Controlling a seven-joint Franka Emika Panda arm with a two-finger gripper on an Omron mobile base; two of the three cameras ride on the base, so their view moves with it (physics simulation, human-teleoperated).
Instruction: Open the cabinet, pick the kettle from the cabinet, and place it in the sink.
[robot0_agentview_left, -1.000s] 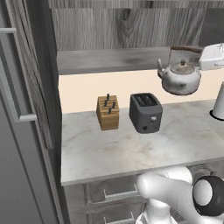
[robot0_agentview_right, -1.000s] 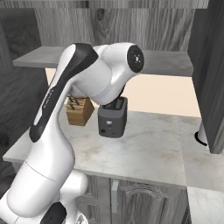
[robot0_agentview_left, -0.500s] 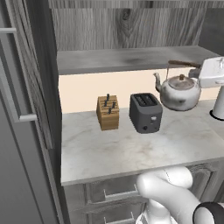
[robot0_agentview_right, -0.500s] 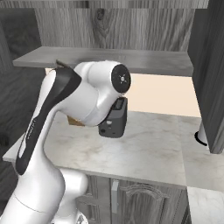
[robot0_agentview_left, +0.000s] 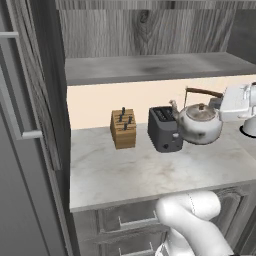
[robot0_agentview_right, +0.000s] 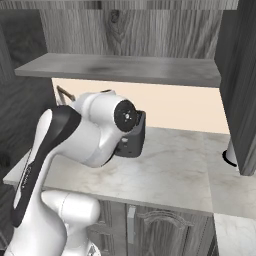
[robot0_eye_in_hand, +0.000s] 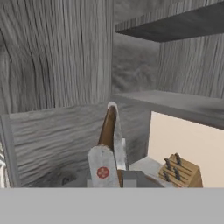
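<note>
Kettle (robot0_agentview_left: 200, 123) hangs just above surface (robot0_agentview_left: 150, 175), beside toaster (robot0_agentview_left: 164, 129), left base view. Hand view alone shows pincer (robot0_eye_in_hand: 111, 168) clamped on kettle's brown handle (robot0_eye_in_hand: 107, 127); knife block (robot0_eye_in_hand: 181, 171) nearby.

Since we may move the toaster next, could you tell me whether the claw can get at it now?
Probably not: the claw is shut on the kettle's brown handle, and the kettle is directly between it and the toaster.
</note>
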